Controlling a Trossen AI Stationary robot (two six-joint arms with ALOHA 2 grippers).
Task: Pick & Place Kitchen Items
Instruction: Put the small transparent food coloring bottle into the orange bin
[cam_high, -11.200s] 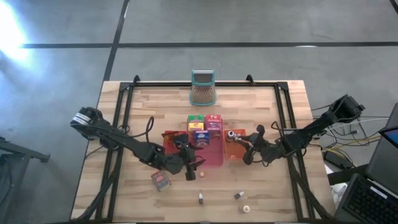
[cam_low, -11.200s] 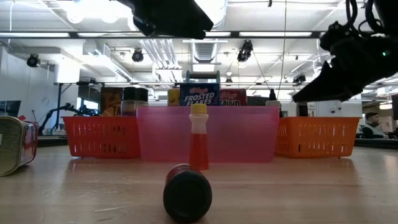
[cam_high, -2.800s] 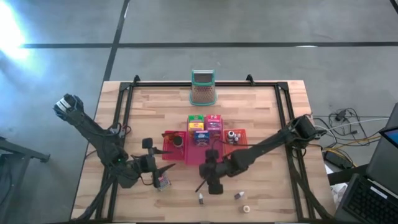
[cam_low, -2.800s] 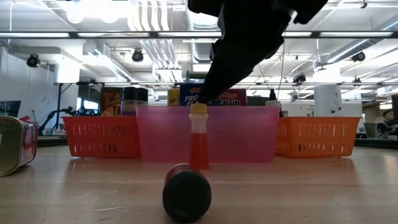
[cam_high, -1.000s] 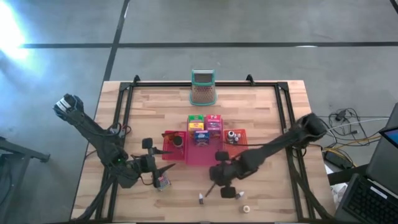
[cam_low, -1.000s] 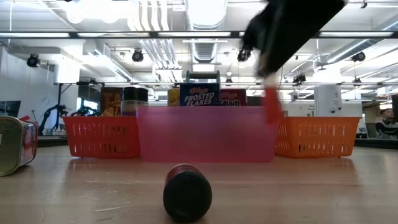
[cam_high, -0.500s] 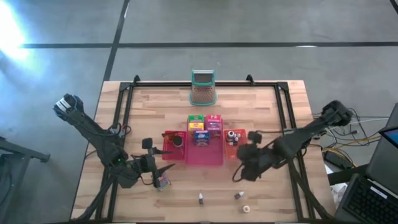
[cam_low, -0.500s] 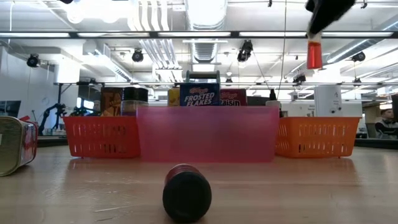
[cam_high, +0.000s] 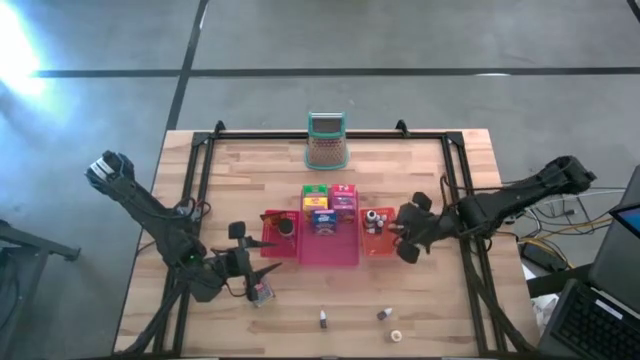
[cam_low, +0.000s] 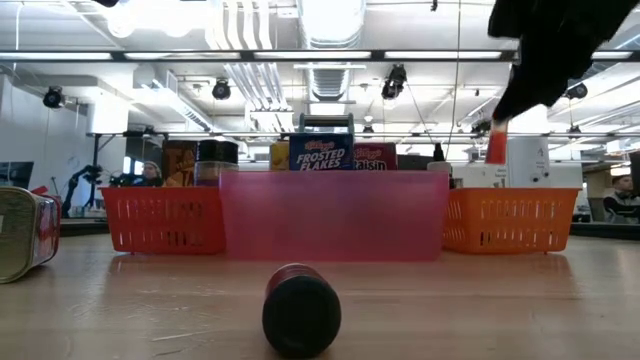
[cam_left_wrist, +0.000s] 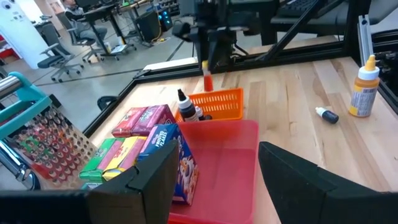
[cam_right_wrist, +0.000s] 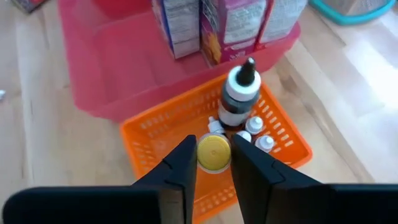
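Bottle, red with yellow cap (cam_right_wrist: 214, 152): right wrist view, upright, clamped in right gripper (cam_right_wrist: 213, 163), orange basket (cam_right_wrist: 155, 144) directly below. Low view: bottle (cam_low: 496, 146) hangs above basket (cam_low: 508, 220) rim. High view: right gripper (cam_high: 408, 240) at basket's outer edge; left gripper (cam_high: 262, 281), fingers apart, empty, waits over worktop (cam_high: 250, 170).

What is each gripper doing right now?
Left gripper: open, holding nothing.
Right gripper: shut on the yellow-capped bottle, above the orange tray.
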